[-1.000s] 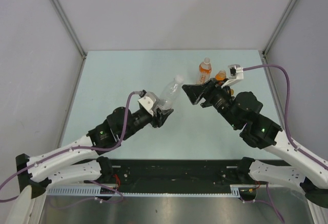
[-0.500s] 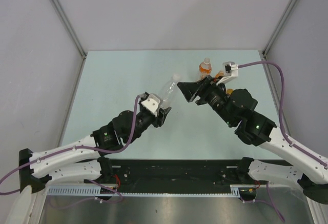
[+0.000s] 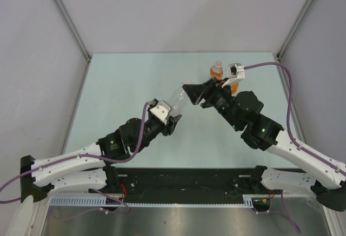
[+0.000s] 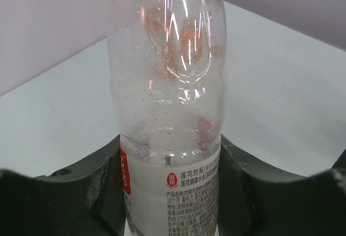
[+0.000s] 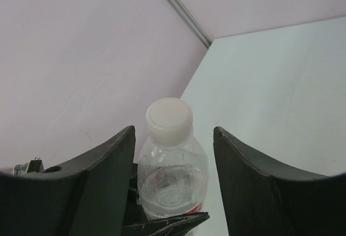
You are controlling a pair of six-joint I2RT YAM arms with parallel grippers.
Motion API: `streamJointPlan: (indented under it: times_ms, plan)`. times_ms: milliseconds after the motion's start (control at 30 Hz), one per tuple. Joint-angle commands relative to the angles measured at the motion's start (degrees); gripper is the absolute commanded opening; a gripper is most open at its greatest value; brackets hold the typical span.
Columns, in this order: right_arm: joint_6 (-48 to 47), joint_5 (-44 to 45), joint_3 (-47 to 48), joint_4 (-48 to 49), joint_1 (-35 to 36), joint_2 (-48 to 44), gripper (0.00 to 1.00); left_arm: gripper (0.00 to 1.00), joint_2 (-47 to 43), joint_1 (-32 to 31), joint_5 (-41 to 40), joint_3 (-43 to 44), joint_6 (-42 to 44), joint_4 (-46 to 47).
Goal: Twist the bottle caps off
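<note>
Pale green bench [image 3: 119,85], seen from above; three bottles counted: clear bottle [image 4: 167,101] mid-frame, tilted, clenched at its labelled lower body by left claw [image 4: 170,157]; orange-drink bottle [image 3: 216,72] upright, upper right; squat orange bottle [image 3: 233,87] mostly hidden behind right arm. Two white caps visible: one cap [image 5: 169,118] on clear bottle, between spread, untouching jaws of right claw [image 5: 174,139]; other cap [image 3: 218,62] on orange-drink bottle; label's lower part cut off.

Two robot arms stand here, one black two-finger gripper apiece: left gripper [image 3: 172,119], right gripper [image 5: 173,139]. Two plastic bottles are in plain view: one clear bottle with a white-red label [image 4: 167,112], one taller orange-drink bottle [image 3: 216,74] at one o'clock. Two round white screw caps: clear bottle's cap [image 5: 169,118], orange-drink bottle's cap [image 3: 217,63].
</note>
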Motion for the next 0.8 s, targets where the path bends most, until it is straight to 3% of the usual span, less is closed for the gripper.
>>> streamJointPlan:
  times_ms: [0, 200, 400, 600, 667, 733, 767]
  plan:
    - [-1.2, 1.4, 2.7, 3.4, 0.2, 0.6, 0.63, 0.00, -0.3, -0.8, -0.3, -0.3, 1.0, 1.9]
    - [-1.6, 2.4, 2.7, 3.9, 0.2, 0.9, 0.60, 0.00, 0.3, -1.5, 0.2, -0.5, 0.7, 1.9]
    - [-1.6, 2.7, 2.7, 3.4, 0.2, 1.1, 0.48, 0.00, 0.1, -1.7, 0.1, -0.9, 0.8, 2.2]
    - [-1.7, 2.7, 2.7, 3.1, 0.2, 0.8, 0.30, 0.00, -0.2, -1.8, 0.0, -1.0, 0.8, 2.1]
    - [-2.0, 2.7, 2.7, 2.8, 0.2, 0.7, 0.19, 0.00, -0.5, -1.8, 0.2, -0.9, 0.8, 2.0]
    - [-2.3, 2.4, 2.7, 2.4, 0.2, 0.6, 0.00, 0.00, -1.1, -1.8, 0.9, -1.1, 0.6, 2.2]
    - [-2.9, 2.1, 2.7, 2.2, 0.2, 0.5, 0.00, 0.00, -1.4, -1.8, 1.4, -1.2, 0.5, 2.4]
